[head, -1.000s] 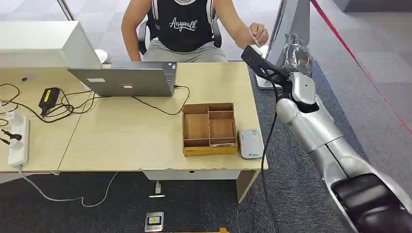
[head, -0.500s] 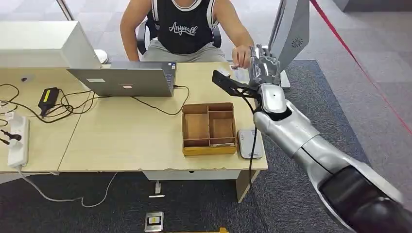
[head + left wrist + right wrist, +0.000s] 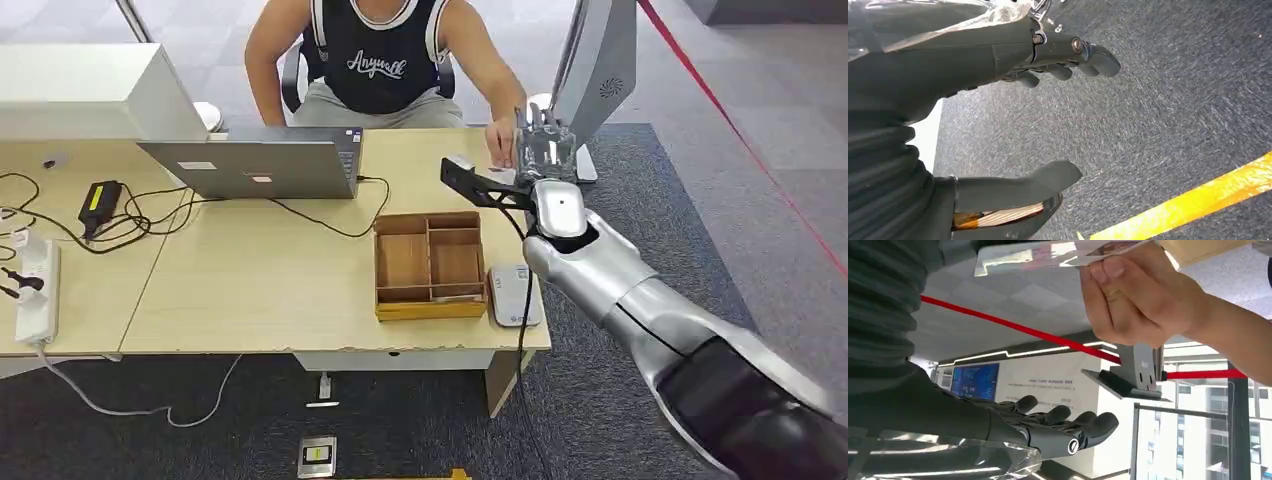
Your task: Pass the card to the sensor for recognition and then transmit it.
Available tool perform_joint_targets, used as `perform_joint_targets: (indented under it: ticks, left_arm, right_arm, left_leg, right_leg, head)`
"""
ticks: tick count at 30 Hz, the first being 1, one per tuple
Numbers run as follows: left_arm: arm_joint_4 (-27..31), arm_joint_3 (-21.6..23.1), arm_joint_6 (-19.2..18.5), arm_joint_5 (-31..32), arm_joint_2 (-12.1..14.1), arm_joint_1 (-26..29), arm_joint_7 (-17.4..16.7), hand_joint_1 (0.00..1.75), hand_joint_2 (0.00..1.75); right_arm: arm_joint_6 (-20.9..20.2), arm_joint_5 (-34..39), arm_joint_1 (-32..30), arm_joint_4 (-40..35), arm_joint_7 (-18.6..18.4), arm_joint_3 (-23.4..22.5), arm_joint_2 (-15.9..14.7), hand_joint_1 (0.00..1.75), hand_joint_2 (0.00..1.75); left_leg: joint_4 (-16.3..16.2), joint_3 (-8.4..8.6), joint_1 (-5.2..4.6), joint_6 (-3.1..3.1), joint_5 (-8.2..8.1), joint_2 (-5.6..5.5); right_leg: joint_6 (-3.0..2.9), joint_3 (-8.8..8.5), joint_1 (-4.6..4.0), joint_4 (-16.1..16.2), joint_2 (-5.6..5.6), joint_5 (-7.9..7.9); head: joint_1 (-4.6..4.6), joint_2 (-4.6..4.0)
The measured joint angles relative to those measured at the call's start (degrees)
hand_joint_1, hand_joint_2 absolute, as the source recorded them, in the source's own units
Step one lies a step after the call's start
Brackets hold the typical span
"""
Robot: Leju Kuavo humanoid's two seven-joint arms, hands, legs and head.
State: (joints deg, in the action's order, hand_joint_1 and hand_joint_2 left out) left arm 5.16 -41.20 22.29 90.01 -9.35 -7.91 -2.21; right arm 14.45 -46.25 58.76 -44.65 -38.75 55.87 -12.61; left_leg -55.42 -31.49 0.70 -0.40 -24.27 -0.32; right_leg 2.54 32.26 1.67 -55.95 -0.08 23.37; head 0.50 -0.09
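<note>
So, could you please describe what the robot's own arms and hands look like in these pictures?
The right arm is glossy silver in rounded segments, turning black near the shoulder, with a black cable hanging from a black wrist bracket. The right hand and left hand have dark grey fingers, a thick grey thumb and a ribbed grey cover.

silver right arm (image 3: 640,290) ending in a glossy grey right hand (image 3: 545,150) at 1 o'clock; dark grey fingers (image 3: 1068,422) seen from the wrist. pale, reflective card (image 3: 1048,252) pinched in a person's hand (image 3: 1133,300). black sleeveless top (image 3: 378,55) with white lettering at 12 o'clock. light wood-grain table (image 3: 250,280), brown divided tray (image 3: 430,262) at centre, white-grey sensor (image 3: 514,295) just beside it at 3 o'clock. grey laptop (image 3: 255,165), black cables (image 3: 150,215), white power strip (image 3: 38,290) at 9 o'clock. speckled dark grey carpet (image 3: 1148,110) crossed by a yellow stripe (image 3: 1198,200); red line (image 3: 740,130) at 2 o'clock.
</note>
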Motion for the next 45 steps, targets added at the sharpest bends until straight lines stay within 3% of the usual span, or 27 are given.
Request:
perform_joint_targets:
  ticks: [6, 32, 45]
  left_arm:
    - [-0.02, 0.20, 0.07, 0.00, 0.02, 0.02, -0.15, 0.00, 1.75]
    - [0.00, 1.47, 0.11, 0.00, -0.09, -0.07, 0.18, 0.00, 1.75]
    - [0.31, 1.44, 0.22, 0.00, -0.09, 0.23, 0.31, 0.00, 1.75]
  right_arm:
    - [1.97, 0.50, 0.04, 0.22, -0.48, 0.85, -0.48, 1.75, 1.75]
    - [2.80, 1.77, 0.43, -1.84, -1.01, 2.49, -2.86, 1.75, 1.75]
    - [5.92, 6.64, -6.50, -8.35, -0.59, 1.77, -8.89, 1.75, 1.75]
  left_leg:
    - [-0.01, -0.01, 0.00, 0.00, 0.00, -0.01]
    - [-0.01, 0.02, 0.00, 0.00, 0.00, 0.01]
    - [-0.01, 0.02, 0.00, 0.01, -0.01, 0.01]
  right_leg:
    - [0.00, 0.00, 0.00, 0.00, 0.00, 0.00]
    - [0.00, 0.01, 0.00, 0.00, 0.00, -0.01]
    - [0.00, -0.02, 0.00, 0.04, 0.00, 0.00]
  head:
    - [0.02, 0.02]
    - [0.02, 0.02]
    - [0.00, 0.02]
